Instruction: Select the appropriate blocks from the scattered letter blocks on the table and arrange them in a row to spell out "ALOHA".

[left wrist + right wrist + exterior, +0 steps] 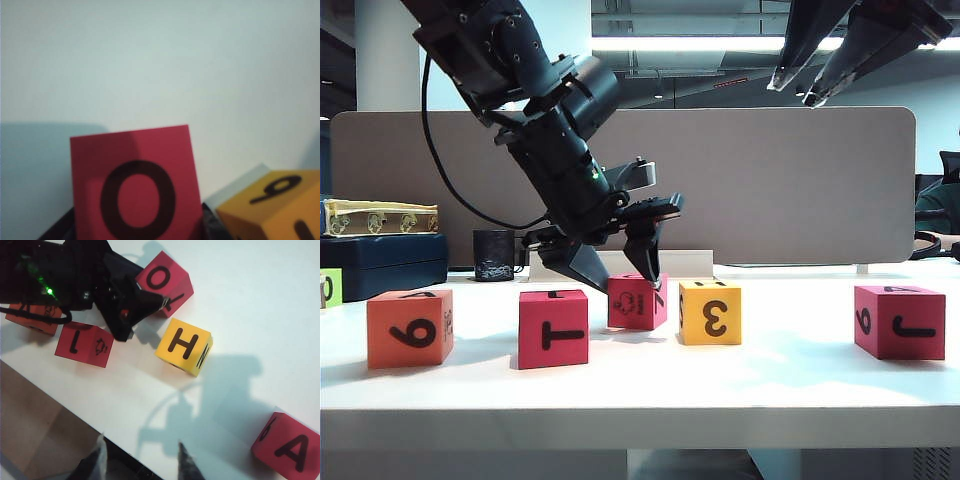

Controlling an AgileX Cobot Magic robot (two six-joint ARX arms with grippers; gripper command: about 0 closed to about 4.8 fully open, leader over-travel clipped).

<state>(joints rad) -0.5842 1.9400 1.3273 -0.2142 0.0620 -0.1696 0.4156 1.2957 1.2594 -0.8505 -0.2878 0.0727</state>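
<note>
Five letter blocks stand on the white table (790, 375): orange (410, 327), crimson with a T-like mark (553, 328), crimson "O" (638, 303), yellow (710, 312) and crimson at the far right (900, 320). My left gripper (623, 283) reaches down over the "O" block (137, 185), and its dark fingers (212, 225) press against both sides of it. The yellow block (280, 205) sits just beside it. My right gripper (810, 85) hangs high at the right, open and empty (142, 460). Below it lie the "O" (162, 282), yellow "H" (182, 346), "A" (292, 450) and "L" (85, 344) blocks.
A dark blue case (380, 265) with a pale yellow tray (380, 217) on it stands at the back left, next to a black cup (493, 255). A lime-green block (328, 288) shows at the left edge. A beige partition (770, 180) closes off the back.
</note>
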